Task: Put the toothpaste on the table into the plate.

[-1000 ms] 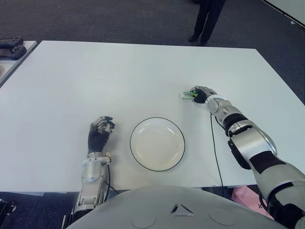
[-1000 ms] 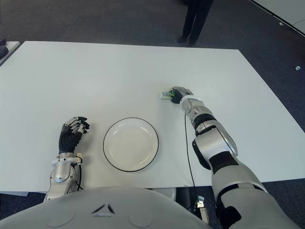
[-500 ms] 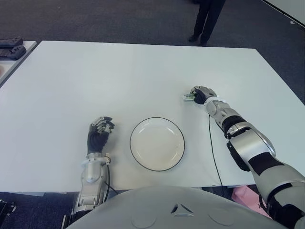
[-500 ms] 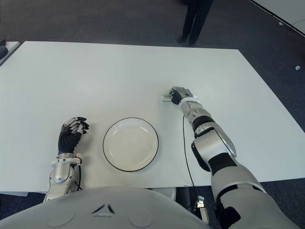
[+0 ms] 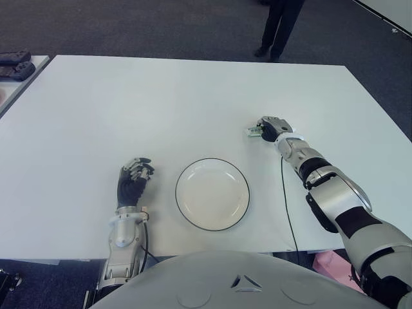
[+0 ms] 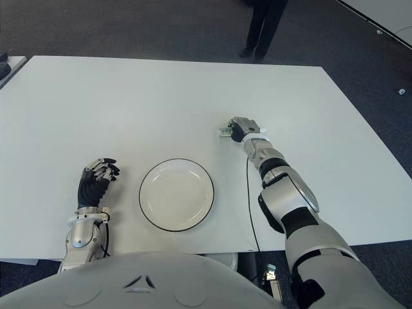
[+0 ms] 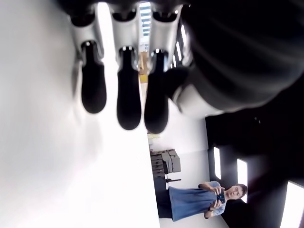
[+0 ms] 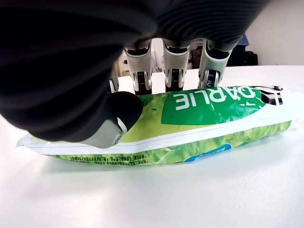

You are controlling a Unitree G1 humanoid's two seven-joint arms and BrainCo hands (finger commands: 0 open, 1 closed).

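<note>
On the white table (image 5: 129, 103), right of centre and a little beyond the plate (image 5: 212, 194), the robot's right hand (image 5: 269, 127) is wrapped around a green and white toothpaste tube (image 8: 190, 123). From up close at the wrist, the tube lies flat on the tabletop with lettering reading "DARLIE" across its side; three fingers (image 8: 173, 71) curl over its far edge and the thumb tip presses against its near face, so the hand has closed on the tube while it rests on the surface. Seen from the head, only the end of the tube pokes out to the left of the knuckles.

The plate is round, white with a thin dark rim, and sits near the front edge of the table with nothing in it, well apart from the toothpaste. The left hand (image 5: 133, 182) shows just left of the plate, fingers curled loosely and holding nothing.

Beyond the far edge of the table a person's legs (image 5: 277, 29) stand on dark carpet. Dark objects (image 5: 16, 64) lie on a neighbouring surface at far left.
</note>
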